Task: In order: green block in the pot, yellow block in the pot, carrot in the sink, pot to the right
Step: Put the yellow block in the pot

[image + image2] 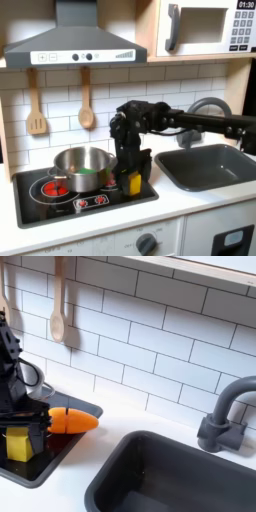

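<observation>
On the black stove top (40, 200) stands the shiny pot (82, 168), and something green, the green block (90, 173), shows inside it. Just right of the pot, my gripper (133, 180) reaches down over the stove's right front corner. Its fingers close around the yellow block (133, 185), which rests on the stove surface (18, 443). The orange carrot (72, 419) lies on the stove's right edge, right beside the gripper (22, 428) in the second exterior view. The dark grey sink (205, 165) sits to the first exterior view's right.
An arched grey faucet (225, 416) stands behind the sink basin (170, 481). A wooden spatula and a wooden spoon hang on the tiled wall above the stove. White counter lies between stove and sink. A hood and a microwave (205, 25) are overhead.
</observation>
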Tool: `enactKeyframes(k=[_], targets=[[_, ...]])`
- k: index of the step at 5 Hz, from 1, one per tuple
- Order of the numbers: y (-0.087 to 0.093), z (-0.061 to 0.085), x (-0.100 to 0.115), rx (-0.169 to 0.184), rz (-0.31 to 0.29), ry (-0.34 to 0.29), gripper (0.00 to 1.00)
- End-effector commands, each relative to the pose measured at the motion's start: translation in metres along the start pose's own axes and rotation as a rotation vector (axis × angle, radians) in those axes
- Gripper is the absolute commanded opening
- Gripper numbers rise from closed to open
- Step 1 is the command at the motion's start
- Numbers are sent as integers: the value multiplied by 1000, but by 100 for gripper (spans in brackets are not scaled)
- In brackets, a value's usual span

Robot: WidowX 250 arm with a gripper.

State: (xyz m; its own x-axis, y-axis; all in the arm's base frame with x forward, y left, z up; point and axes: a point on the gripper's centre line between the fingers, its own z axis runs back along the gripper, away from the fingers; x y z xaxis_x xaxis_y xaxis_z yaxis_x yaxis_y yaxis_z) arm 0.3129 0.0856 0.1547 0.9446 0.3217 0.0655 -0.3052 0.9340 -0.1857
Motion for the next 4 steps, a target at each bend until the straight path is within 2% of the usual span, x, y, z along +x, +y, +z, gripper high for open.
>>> enactKeyframes(k=[1, 3, 4], targets=[[0, 0, 2, 25, 1, -8, 100], [-1, -8, 6, 36, -6, -6, 100], [-4, -7, 8, 46, -18, -15, 100]])
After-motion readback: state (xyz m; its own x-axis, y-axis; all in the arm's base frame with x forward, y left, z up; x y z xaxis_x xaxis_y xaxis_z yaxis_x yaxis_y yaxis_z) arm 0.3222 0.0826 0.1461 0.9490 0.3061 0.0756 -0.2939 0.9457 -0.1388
